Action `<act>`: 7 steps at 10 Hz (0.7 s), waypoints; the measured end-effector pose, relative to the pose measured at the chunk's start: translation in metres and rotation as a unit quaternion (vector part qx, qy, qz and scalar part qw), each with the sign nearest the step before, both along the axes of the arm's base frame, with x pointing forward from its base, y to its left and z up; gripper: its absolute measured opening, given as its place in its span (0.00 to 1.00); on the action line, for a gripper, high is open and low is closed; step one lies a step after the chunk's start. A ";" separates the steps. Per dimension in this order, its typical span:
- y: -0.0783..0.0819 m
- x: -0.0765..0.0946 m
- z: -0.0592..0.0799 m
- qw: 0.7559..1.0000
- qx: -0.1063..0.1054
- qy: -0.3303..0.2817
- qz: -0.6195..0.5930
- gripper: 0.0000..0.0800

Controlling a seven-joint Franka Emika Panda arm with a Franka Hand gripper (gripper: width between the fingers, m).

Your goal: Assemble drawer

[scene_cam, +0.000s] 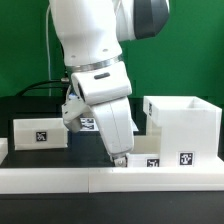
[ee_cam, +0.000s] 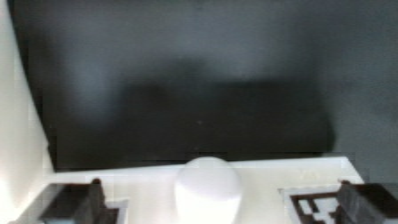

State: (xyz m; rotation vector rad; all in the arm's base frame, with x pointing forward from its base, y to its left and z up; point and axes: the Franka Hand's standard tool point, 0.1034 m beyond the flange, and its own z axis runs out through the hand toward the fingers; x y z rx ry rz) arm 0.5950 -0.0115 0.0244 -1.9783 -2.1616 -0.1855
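Observation:
The drawer's large open-fronted casing (scene_cam: 185,125) stands at the exterior view's right, with a tag on its lower front. One shallow tray (scene_cam: 40,132) sits at the left. A second tray (scene_cam: 148,159) lies low at the casing's left side, against the border wall. My gripper (scene_cam: 121,157) is down at this tray's left end. In the wrist view the gripper (ee_cam: 214,205) is open, with dark fingers (ee_cam: 84,200) far apart. The tray's white face and its rounded knob (ee_cam: 208,185) lie between them. I cannot tell whether the fingers touch it.
A long low white border wall (scene_cam: 60,180) runs along the front. The marker board (scene_cam: 88,123) lies behind the arm on the black table (ee_cam: 196,80). A black cable hangs at the back left before a green backdrop.

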 end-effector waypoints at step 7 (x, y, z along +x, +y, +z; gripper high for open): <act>-0.003 -0.009 -0.011 0.998 -0.006 -0.052 0.037 0.81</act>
